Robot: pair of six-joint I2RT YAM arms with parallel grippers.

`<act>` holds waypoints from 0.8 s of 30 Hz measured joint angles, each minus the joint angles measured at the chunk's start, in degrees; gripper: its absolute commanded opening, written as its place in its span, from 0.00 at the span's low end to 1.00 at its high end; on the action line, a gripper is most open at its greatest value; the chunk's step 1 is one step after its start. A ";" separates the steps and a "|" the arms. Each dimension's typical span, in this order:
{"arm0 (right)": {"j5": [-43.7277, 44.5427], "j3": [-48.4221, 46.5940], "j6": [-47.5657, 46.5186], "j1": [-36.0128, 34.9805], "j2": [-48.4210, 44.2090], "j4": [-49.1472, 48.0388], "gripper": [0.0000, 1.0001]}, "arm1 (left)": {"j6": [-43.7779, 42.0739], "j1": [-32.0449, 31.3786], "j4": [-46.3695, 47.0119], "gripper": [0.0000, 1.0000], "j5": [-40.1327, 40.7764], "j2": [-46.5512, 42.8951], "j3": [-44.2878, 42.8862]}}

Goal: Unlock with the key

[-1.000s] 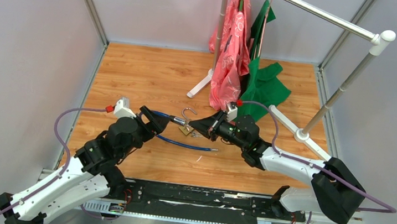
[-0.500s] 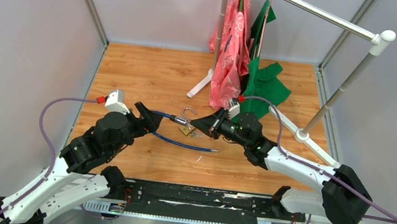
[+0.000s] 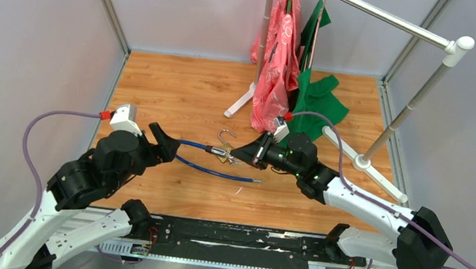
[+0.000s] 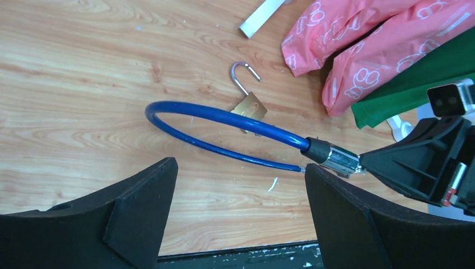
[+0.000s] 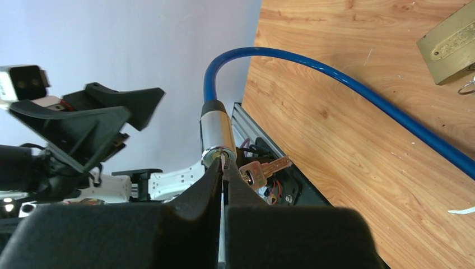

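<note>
Backing off on the left: the left gripper (image 4: 240, 185) is now further toward the left of the top view, jaws spread wide with nothing between them. It stands a short way from the lock barrel (image 5: 215, 131), which it was right beside a second ago.

The right gripper (image 5: 222, 165) hasn't changed. Its fingers are pinched tight on the key (image 5: 223, 161), which is seated in the barrel's end face. A spare key (image 5: 260, 170) dangles just beside it.

The blue cable lock (image 4: 224, 115) is at centre frame in the top view, looped toward the left arm. The cable's free end (image 4: 299, 167) lies loose on the wooden table (image 3: 180, 88) and is not in the barrel, same as a second ago. A brass padlock (image 4: 250, 106) with its shackle open lies under the loop, untouched.

My read:
- The left arm has given up its bracing role, so the barrel hangs on the key grip alone.
- Any further turn would likely spin the barrel rather than the cylinder.
- With the pin end out, the lock looks released.
- I can't confirm the key's angle from these views.
</note>
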State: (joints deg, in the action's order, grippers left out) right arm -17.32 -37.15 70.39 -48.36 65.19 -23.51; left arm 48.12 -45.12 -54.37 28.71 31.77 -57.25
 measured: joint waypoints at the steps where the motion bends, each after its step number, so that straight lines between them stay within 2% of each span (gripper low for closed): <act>1: -0.20 -0.11 -0.44 -0.07 -0.11 0.44 0.00 | -0.63 0.00 -1.11 0.88 0.04 0.02 -1.33; 10: -1.11 -0.92 -4.50 -1.95 -0.98 4.55 0.00 | -5.64 -0.02 -6.91 0.87 2.05 0.00 -12.90; 24: -2.45 -2.01 -12.13 -8.24 -1.73 12.96 0.00 | -7.48 -0.02 -9.01 0.84 2.78 -0.09 -15.85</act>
State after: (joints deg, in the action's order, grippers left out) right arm -19.77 -39.16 58.26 -56.60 63.46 -10.55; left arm 40.64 -45.15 -63.37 31.48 31.68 -73.10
